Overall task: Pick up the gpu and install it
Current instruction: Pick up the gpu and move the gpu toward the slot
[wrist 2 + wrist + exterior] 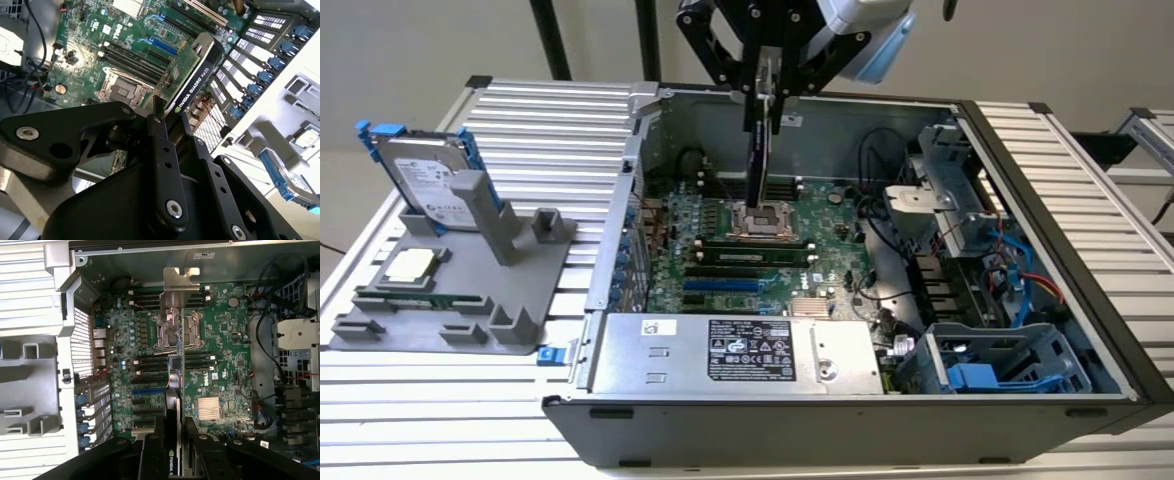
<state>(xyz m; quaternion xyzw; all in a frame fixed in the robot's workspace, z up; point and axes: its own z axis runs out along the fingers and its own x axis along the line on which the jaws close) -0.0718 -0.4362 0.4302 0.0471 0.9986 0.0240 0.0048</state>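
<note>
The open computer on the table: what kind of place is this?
Probably a robot workshop or lab bench. The gripper holds the gpu over an open computer case on a ribbed metal table, with a hard drive parked in a grey holder beside it.

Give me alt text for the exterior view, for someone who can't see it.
The gripper holds the gpu upright, edge down, over the motherboard inside an open computer case. On the exterior view's left, a grey holder carries a silver hard drive standing on edge.
</note>
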